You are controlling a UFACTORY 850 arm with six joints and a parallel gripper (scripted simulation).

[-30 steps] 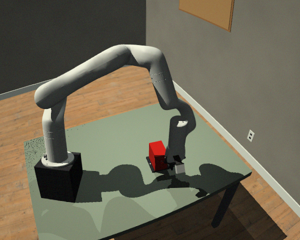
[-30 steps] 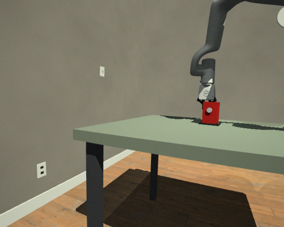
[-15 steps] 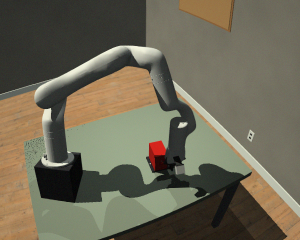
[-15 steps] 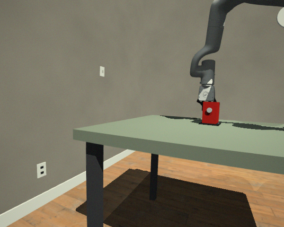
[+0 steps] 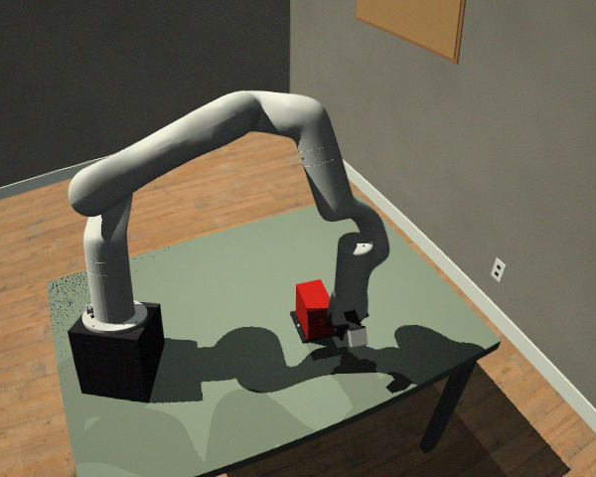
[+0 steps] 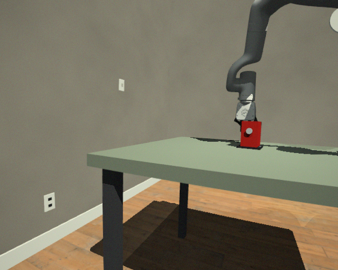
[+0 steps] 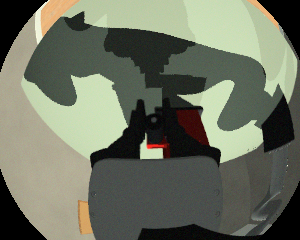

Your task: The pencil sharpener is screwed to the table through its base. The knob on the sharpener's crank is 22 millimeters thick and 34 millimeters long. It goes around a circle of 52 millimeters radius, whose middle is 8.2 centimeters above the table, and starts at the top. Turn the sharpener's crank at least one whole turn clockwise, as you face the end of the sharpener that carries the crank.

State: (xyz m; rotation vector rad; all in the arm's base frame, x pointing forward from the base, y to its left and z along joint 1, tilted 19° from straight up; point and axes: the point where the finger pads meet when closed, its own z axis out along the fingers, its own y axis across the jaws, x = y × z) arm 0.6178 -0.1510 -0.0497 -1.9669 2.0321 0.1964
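Note:
The red pencil sharpener [image 5: 314, 309] stands on its black base plate on the green table, right of the middle. It also shows in the exterior view [image 6: 250, 134], from the end with the round grey pencil hole. My gripper [image 5: 346, 325] comes down from above at the sharpener's crank end. It is shut on the black crank knob [image 5: 356, 336], which sits well above the table and to the side of the red body. In the exterior view the fingers are hidden behind the sharpener. In the wrist view the dark fingers stand narrow, with red [image 7: 190, 127] beside them.
The arm's black base block [image 5: 115, 354] stands at the table's left. The table's right edge and near edge lie close to the sharpener. A grey wall runs along the right side.

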